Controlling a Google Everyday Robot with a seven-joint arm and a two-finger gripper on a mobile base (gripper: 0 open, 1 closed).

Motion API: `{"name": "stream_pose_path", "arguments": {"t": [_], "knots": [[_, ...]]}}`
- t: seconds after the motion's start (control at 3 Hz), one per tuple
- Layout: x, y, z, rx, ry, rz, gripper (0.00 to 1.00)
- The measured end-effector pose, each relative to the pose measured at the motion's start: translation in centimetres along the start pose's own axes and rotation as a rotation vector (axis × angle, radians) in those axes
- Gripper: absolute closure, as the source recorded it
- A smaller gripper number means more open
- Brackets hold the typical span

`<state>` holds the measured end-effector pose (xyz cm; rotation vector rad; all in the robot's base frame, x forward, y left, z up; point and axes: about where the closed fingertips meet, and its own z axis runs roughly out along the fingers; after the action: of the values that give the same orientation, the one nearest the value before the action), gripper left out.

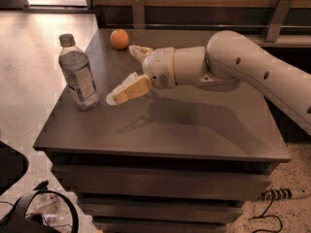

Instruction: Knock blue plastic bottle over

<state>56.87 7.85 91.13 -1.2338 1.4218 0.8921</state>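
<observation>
Gripper: my gripper point(121, 74) hangs low over the left half of the table point(204, 125), its two fingers spread wide apart and holding nothing.
Lower finger: the lower finger point(127, 89) points at the bottle's lower body. I judge this sets up a grasp, not a sideways shove.
Bottle: the blue plastic bottle point(77, 74) stands upright by the table's left edge, near that fingertip and not yet touched.
Orange: the orange point(119, 39) sits at the far edge, beside the upper finger and clear of the likely grasp.
Count: one bottle, one orange, one gripper.
</observation>
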Motion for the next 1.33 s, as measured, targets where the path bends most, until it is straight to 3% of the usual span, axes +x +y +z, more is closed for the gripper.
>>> {"name": "stream_pose_path", "arguments": {"t": [0.67, 1.33], "knots": [[0.3, -1.1, 5.3, -0.059, -0.062, 0.006, 0.0], [-1.6, 0.5, 8.5, -0.085, -0.117, 0.024, 0.0]]}}
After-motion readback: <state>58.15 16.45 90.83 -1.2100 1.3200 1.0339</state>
